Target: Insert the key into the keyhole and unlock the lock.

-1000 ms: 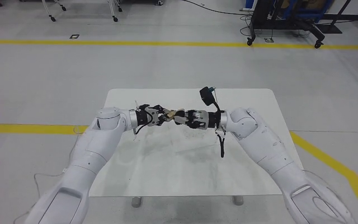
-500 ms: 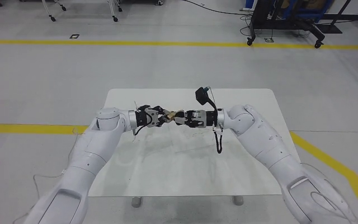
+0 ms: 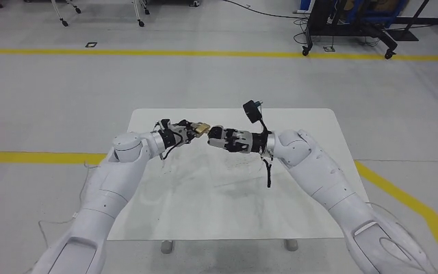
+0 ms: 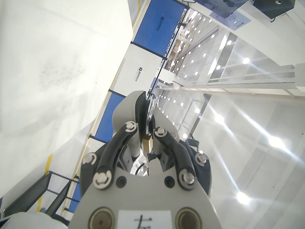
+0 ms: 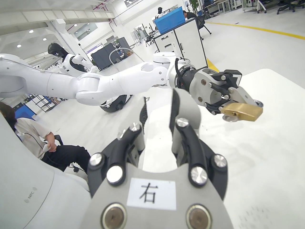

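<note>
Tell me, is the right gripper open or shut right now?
Open. The right gripper has its fingers apart with nothing between them, clear of the brass padlock that the left gripper holds.

Shackle of lock [image 5: 243,113] largely hidden by left tool [image 5: 238,104] fingers.

I am wearing glossy white arm shells [image 3: 321,179]; my grey right pincer [image 5: 159,103] is showing black links [image 5: 190,139], silver screws [image 5: 197,174], a labelled tag [image 5: 151,193].
</note>
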Tool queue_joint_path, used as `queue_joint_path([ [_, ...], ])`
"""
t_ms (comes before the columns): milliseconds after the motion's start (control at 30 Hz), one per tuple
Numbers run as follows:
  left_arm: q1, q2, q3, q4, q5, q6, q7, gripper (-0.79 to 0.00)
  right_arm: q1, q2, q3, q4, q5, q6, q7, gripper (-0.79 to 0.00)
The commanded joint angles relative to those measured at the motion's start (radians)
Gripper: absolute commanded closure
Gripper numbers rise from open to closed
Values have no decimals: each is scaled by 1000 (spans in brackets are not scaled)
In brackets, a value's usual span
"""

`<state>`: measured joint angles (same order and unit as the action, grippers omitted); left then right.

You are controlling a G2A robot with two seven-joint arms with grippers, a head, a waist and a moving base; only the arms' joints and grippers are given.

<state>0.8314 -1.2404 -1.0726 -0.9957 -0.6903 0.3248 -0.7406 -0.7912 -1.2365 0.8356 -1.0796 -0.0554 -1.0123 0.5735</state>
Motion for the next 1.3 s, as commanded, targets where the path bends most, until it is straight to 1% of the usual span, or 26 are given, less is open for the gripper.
queue_joint_path([
  [0, 10, 1, -3, -17, 12, -9, 22, 0, 0, 0, 0, 1, -1, 0, 0, -785],
  [133, 23, 3, -3, -42, 45, -26, 47, 0, 0, 0, 0, 1, -1, 0, 0, -785],
  [167, 25, 3, -3, -47, 55, -30, 54, 0, 6, 2, 4, 0, -40, 28, 5, -785],
  [233, 31, 4, -5, -56, 65, -37, 64, 0, 18, 8, 20, -46, -226, 126, -8, -785],
  [267, 33, 4, -6, -60, 69, -39, 68, 0, 14, 12, 28, -80, -330, 180, -32, -748],
  [300, 36, 5, -8, -64, 75, -43, 74, 0, 3, 15, 34, -122, -437, 234, -63, -656],
  [333, 38, 5, -8, -69, 81, -48, 78, 0, -13, 18, 36, -165, -531, 278, -94, -480],
  [367, 42, 6, -9, -72, 86, -50, 79, 0, -31, 21, 38, -204, -617, 317, -121, -409],
  [400, 45, 6, -9, -75, 89, -50, 81, 0, -46, 25, 37, -246, -714, 354, -143, -376],
  [467, 48, 6, -10, -81, 93, -49, 81, 0, -79, 32, 23, -321, -919, 445, -152, -382],
  [500, 48, 6, -9, -83, 99, -49, 81, 0, -96, 34, 16, -354, -987, 486, -159, -382],
  [567, 50, 6, -5, -86, 115, -51, 84, 0, -127, 37, 15, -389, -1052, 527, -187, -348],
  [733, 52, 5, -3, -90, 134, -57, 86, 0, -155, 41, 19, -432, -1162, 581, -197, -363],
  [767, 53, 5, -2, -91, 137, -57, 86, 0, -158, 42, 17, -444, -1200, 594, -203, -382],
  [800, 54, 5, -1, -92, 139, -57, 85, 0, -163, 42, 13, -454, -1241, 609, -206, -465],
  [833, 54, 5, 0, -92, 142, -56, 83, 0, -168, 43, 6, -465, -1277, 619, -204, -514],
  [867, 54, 4, 1, -92, 146, -54, 82, 0, -173, 42, 1, -472, -1293, 624, -204, -514],
  [900, 53, 4, 1, -92, 148, -53, 82, 0, -176, 41, -2, -475, -1300, 626, -205, -508],
  [1000, 53, 3, 3, -92, 155, -53, 80, 0, -173, 36, -11, -473, -1311, 625, -193, -385],
  [1167, 55, 2, 4, -95, 165, -55, 77, 0, -159, 26, -22, -454, -1309, 630, -189, -314],
  [1267, 56, 2, 3, -95, 164, -54, 69, 0, -150, 19, -31, -441, -1316, 629, -188, -299],
])
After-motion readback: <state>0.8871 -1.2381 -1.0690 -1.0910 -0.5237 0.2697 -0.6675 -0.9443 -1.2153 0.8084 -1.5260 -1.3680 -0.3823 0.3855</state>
